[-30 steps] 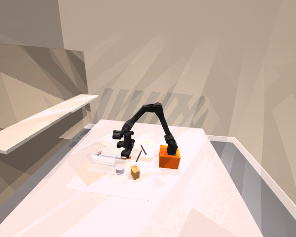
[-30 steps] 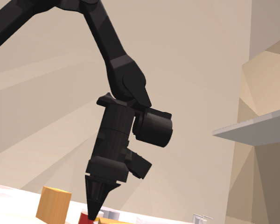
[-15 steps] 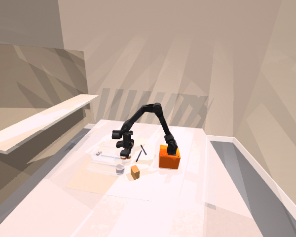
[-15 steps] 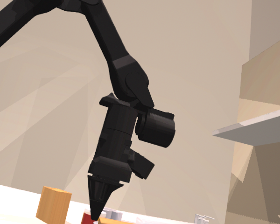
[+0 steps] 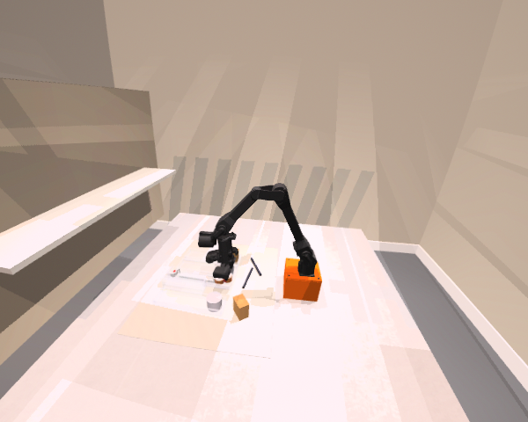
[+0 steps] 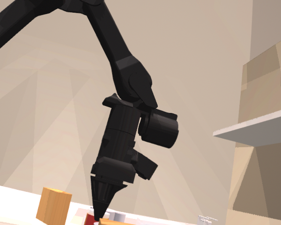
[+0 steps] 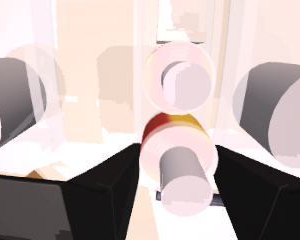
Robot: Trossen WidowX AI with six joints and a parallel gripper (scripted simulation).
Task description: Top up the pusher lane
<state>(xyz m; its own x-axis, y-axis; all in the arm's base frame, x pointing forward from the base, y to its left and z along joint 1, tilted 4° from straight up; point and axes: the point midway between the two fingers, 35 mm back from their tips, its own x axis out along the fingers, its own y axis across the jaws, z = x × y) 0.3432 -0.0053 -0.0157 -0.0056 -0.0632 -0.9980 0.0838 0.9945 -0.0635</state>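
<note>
From the top view we see the gripper (image 5: 222, 271) low over the clear lane (image 5: 189, 278) on the table (image 5: 300, 345), with 1 pale jar (image 5: 214, 301) and a wooden block (image 5: 240, 306) standing loose nearby.

In the exterior view the fingertips pinch down near a red jar (image 6: 88, 218); contact is hidden.

At the wrist we see the gripper clamped on the held jar (image 7: 178, 163), with the lane jar (image 7: 180, 76) just beyond. Pushing off-axis could tip either jar; slipping grip could let the pusher snap forward.
</note>
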